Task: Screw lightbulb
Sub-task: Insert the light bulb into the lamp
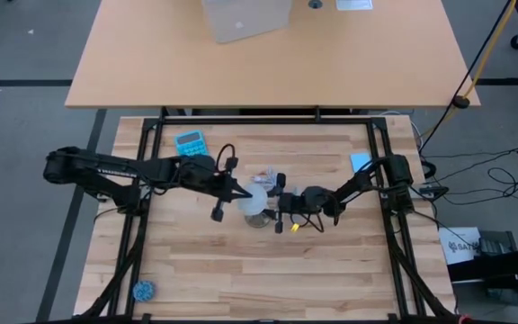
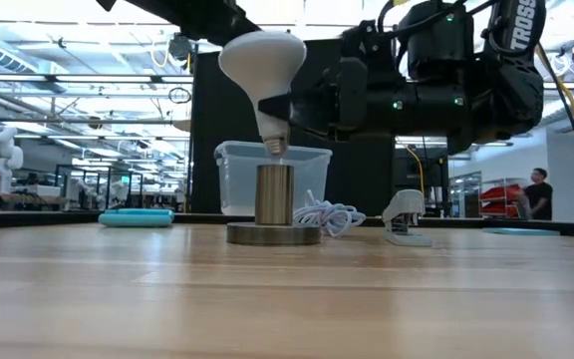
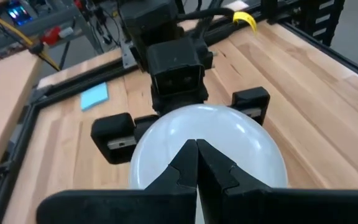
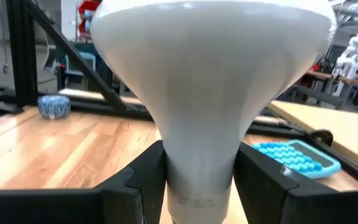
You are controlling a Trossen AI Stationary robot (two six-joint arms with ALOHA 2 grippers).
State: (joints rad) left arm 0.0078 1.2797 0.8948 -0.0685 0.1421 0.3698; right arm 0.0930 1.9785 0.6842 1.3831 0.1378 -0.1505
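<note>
The white lightbulb (image 2: 262, 60) stands a little tilted over the metal socket (image 2: 274, 194), dome up. Its silvery screw base (image 2: 275, 148) is at the socket's mouth. The socket stands on a round disc (image 2: 274, 234) on the table. My right gripper (image 4: 201, 186) holds the bulb's neck and reaches in from the table's right (image 1: 281, 202). My left gripper (image 3: 196, 163) is shut, with its tips at the bulb's dome face (image 3: 229, 140), coming from the table's left (image 1: 232, 191). My right gripper pinches the bulb's narrow neck (image 4: 201, 168) between its two fingers (image 4: 148, 180), just above the screw base. The fingers come level from the table's right and lie across the neck. The bulb stands dome up, a little tilted, its base at the socket's mouth. My left gripper has its shut fingertips (image 3: 188, 158) over the dome face, slanting down from the left; I cannot tell whether they touch it.
A clear plastic box (image 2: 312, 175), a coiled white cord (image 2: 329, 214) and a small white stapler-like thing (image 2: 405, 219) lie behind the socket. A blue calculator (image 1: 190, 140) lies at the far left, a blue pad (image 1: 361, 162) at the right, a blue roll (image 1: 142, 290) near the front left.
</note>
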